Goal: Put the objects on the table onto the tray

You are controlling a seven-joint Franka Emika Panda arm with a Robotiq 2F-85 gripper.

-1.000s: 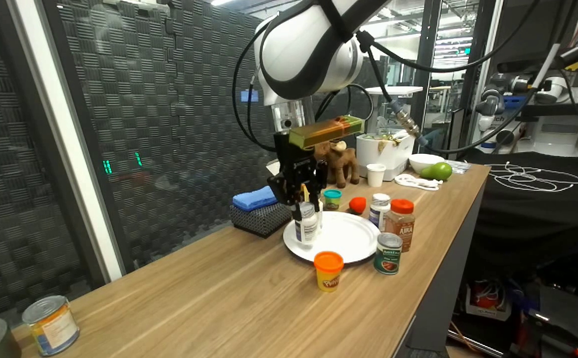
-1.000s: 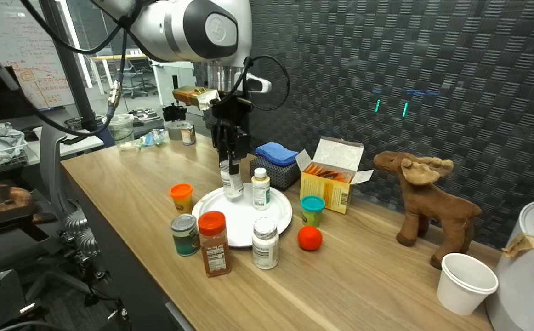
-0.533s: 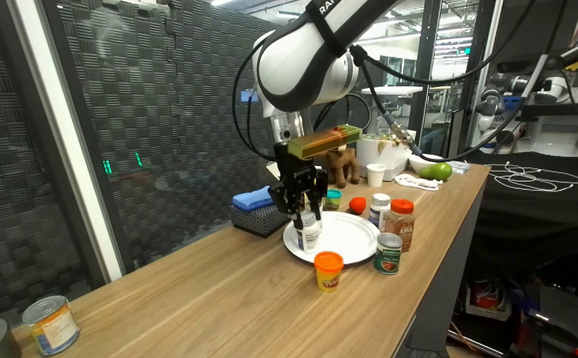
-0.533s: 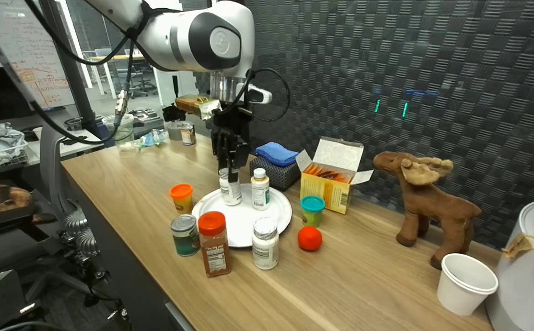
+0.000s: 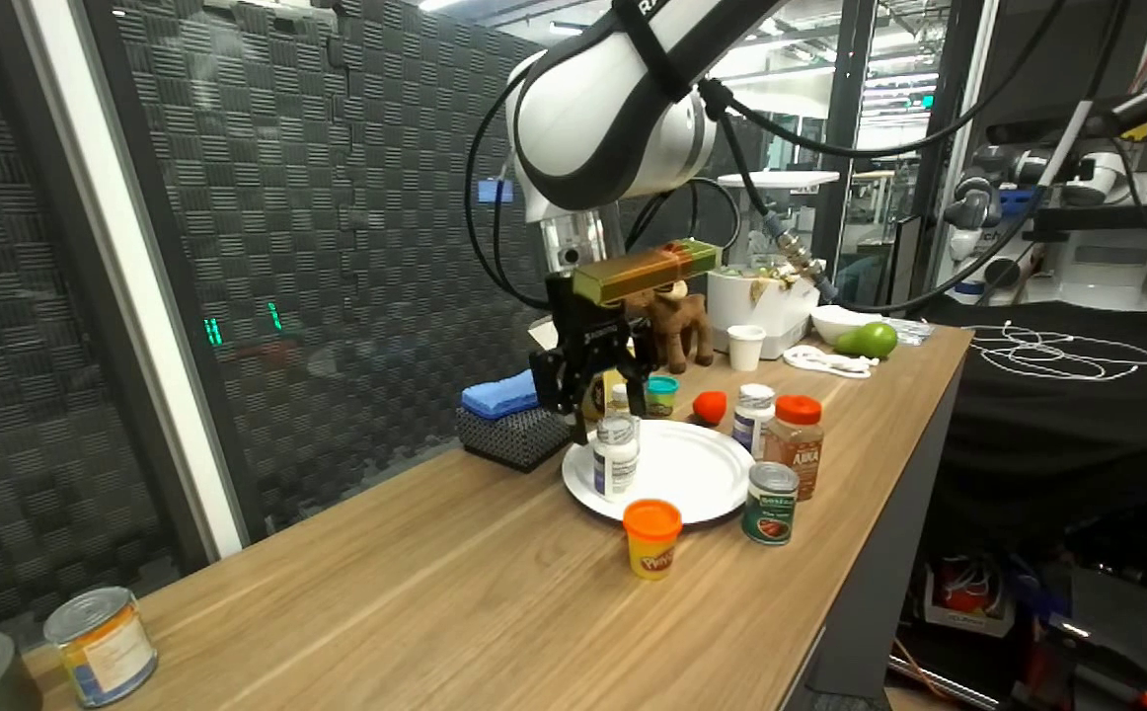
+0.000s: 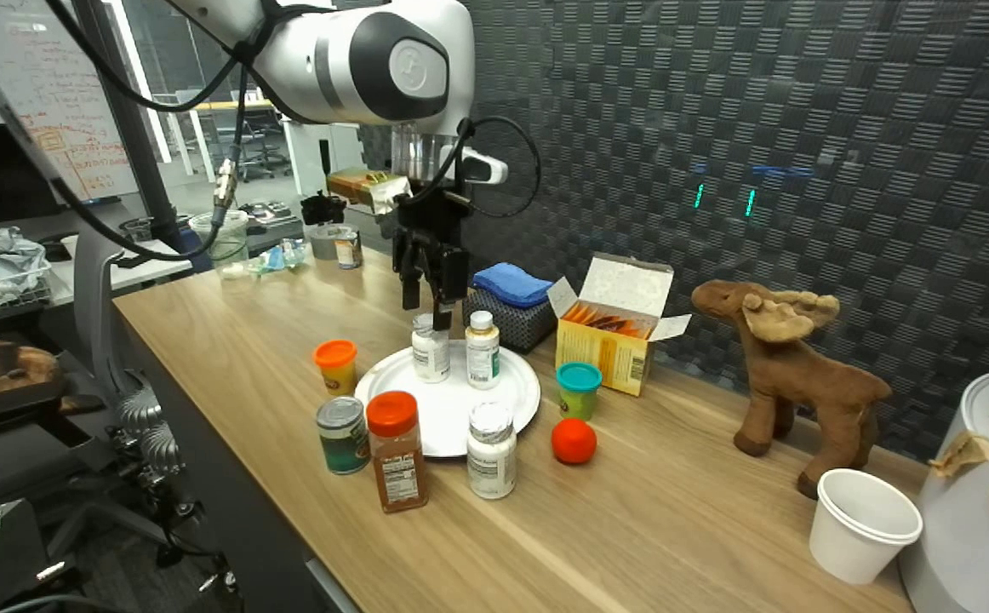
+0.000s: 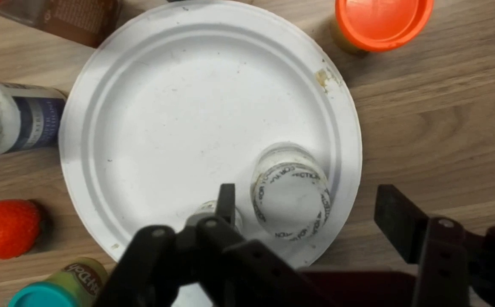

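Tray [image 6: 443, 415], a round white plate, lies on your wooden desk [image 6: 673, 528] beneath the white arm [image 6: 375, 68]. In an exterior view, a brown plush moose [image 6: 809, 379] stands on the right; at the far side are a yellow box [image 6: 603, 358] and, left of it, a dark mesh box [image 6: 520, 322] under a blue cloth [image 6: 511, 285]. Your claw [image 5: 608, 422] hangs over the far part of the tray, its fingers [image 7: 401, 228] spread wide. A red-lidded spice jar [image 6: 397, 455] stands on the desk beside the tray's near left rim. One white bottle [image 6: 431, 356] stands upright on the tray's far side, between those fingers in your wrist view, a gap showing either side of its cap. A second white bottle [image 6: 483, 356] stands on the tray just right of it, and a third white bottle [image 6: 491, 455] on the desk at the near rim. On the left you see a green can [image 6: 343, 438] and an orange-lidded tub [image 6: 337, 368]; on the right, a teal-lidded tub [image 6: 579, 392] and a round red object [image 6: 574, 441].
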